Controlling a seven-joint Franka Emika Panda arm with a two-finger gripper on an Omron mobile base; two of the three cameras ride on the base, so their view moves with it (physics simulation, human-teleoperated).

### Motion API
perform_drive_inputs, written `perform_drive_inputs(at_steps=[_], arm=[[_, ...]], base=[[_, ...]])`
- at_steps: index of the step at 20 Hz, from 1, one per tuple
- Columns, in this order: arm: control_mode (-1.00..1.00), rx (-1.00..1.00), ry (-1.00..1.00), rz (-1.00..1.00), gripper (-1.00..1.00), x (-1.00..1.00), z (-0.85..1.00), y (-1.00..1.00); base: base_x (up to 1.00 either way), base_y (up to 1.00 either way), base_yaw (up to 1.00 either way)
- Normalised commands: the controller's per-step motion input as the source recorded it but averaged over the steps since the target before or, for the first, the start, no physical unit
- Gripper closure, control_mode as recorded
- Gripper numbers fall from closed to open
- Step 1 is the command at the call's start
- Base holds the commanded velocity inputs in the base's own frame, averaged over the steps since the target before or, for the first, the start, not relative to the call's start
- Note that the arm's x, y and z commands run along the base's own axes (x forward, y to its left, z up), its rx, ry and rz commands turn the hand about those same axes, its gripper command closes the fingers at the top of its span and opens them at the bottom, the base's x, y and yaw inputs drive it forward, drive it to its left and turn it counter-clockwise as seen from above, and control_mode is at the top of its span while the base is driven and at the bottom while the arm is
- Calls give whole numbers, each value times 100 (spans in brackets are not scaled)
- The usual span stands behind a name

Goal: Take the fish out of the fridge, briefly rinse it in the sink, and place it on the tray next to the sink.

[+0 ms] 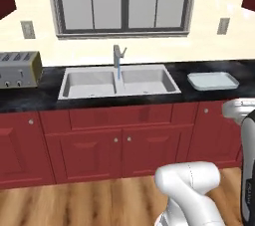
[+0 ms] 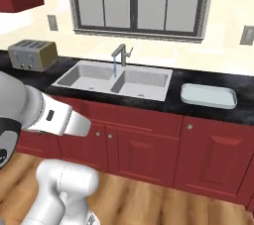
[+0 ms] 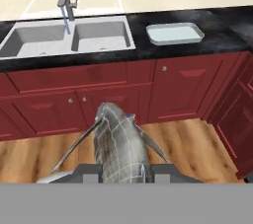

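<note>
the tool (image 3: 122, 172) is squeezing the fish (image 3: 118, 146) between its two tips, with the jaws closed onto its grey body. the fish is sticking straight out in front of the tool, and its long side is pointing up and away toward the cupboards. the fish is hanging over the wood floor, well apart from the tabletop (image 3: 227, 25). the sink (image 3: 66, 38) is lying ahead of the fish and a bit to the left in the hand view, with water running from the faucet (image 3: 67, 5), i think. the tray (image 3: 174, 33) is sitting just beside the sink, on the right.
</note>
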Motion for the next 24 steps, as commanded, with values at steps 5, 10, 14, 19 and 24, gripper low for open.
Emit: perform_drive_inputs(at_steps=[5,10,14,19,24], arm=[[100,0,0,0,100,0,0,0],[100,0,0,0,100,0,0,0],[100,0,0,0,100,0,0,0],[100,0,0,0,100,0,0,0],[100,0,0,0,100,0,0,0]], base=[[69,-9,12],[54,29,1],[54,32,0],[35,38,0],[45,56,0]])
